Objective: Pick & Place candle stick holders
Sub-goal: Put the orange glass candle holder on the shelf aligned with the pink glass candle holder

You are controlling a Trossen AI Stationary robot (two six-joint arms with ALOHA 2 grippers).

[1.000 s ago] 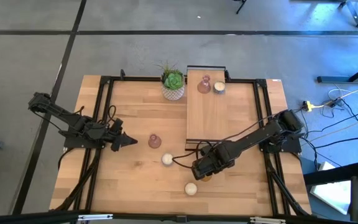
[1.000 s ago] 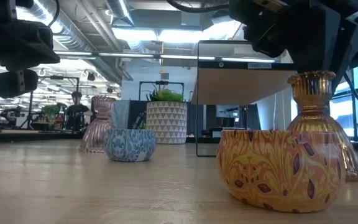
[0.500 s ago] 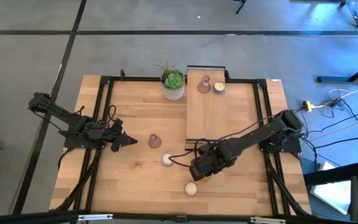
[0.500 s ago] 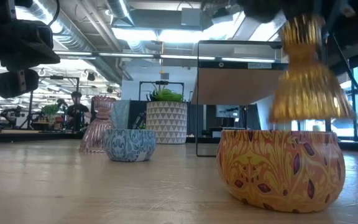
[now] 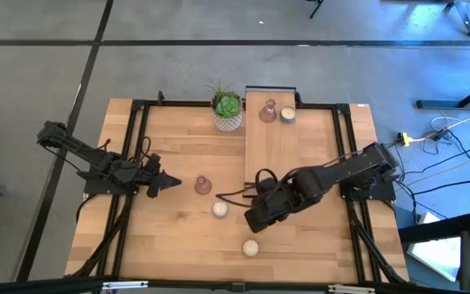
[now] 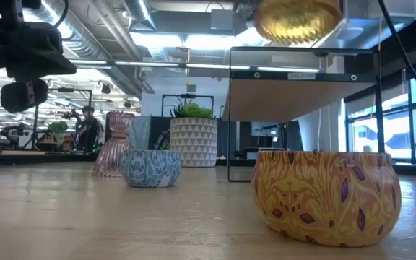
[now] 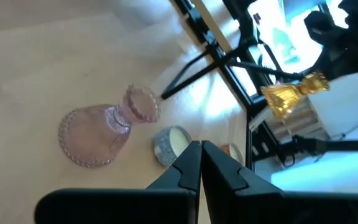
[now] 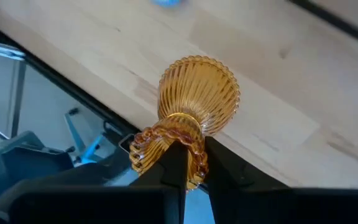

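We see the amber holder (image 8: 194, 106): ribbed glass, bulbous base, beaded neck. Right claw (image 8: 188, 163) clamps its top rim, airborne, long axis tilted. Left claw (image 7: 201, 163) closed, empty.

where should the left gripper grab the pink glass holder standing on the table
Take the pink glass holder by its narrow neck, just under the flared beaded rim, coming down from above. It stands upright, and the bulbous base is too wide and rounded for the fingers. The left gripper waits beside it.
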